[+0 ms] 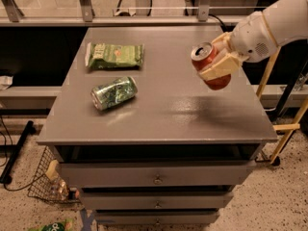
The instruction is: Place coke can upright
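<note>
The coke can (208,64) is red with a silver top. It is held in the air above the right part of the grey cabinet top (163,109), tilted with its top toward the upper left. My gripper (219,61) is shut on the coke can, with a tan finger (217,69) across its side. The white arm (272,25) reaches in from the upper right. The can's shadow lies on the surface below it.
A green patterned can (114,92) lies on its side at the left middle. A green snack bag (114,55) lies flat behind it. The cabinet has drawers (156,177) in front. A wire basket (48,184) sits on the floor at the lower left.
</note>
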